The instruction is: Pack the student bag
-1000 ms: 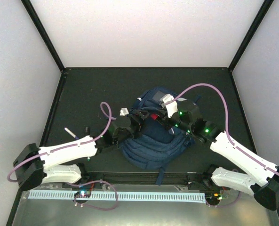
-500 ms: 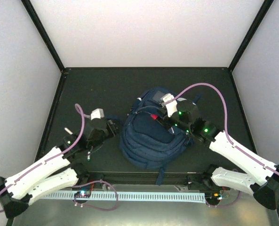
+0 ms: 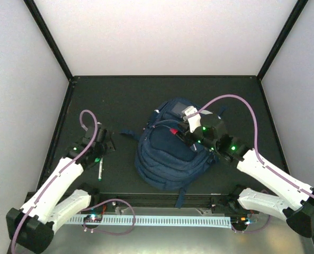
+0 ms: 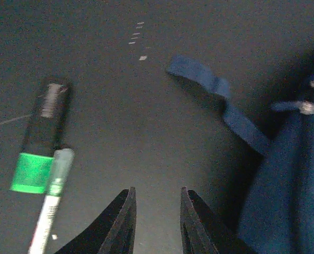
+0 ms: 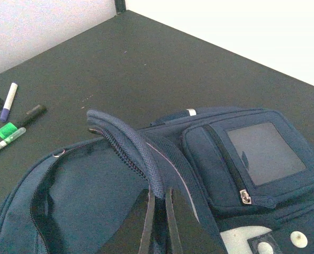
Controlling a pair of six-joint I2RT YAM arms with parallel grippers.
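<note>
A matte black table [image 3: 146, 95] fills the floor of the enclosure. Beyond the table's far edge stands a plain white back wall [image 3: 167, 37]. A white left wall [image 3: 19, 84] and a white right wall [image 3: 302, 90] close off the table's sides. A black left post [image 3: 48, 38] and a black right post [image 3: 283, 38] rise from the table's far corners. Along the table's near edge lies a brushed metal ledge [image 3: 162, 241] carrying a white perforated strip [image 3: 162, 220]. The light is soft and even, brightest on the back wall.

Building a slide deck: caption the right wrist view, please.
Right gripper pinches the student bag's zipper edge upright; markers lie on the table beyond.
</note>
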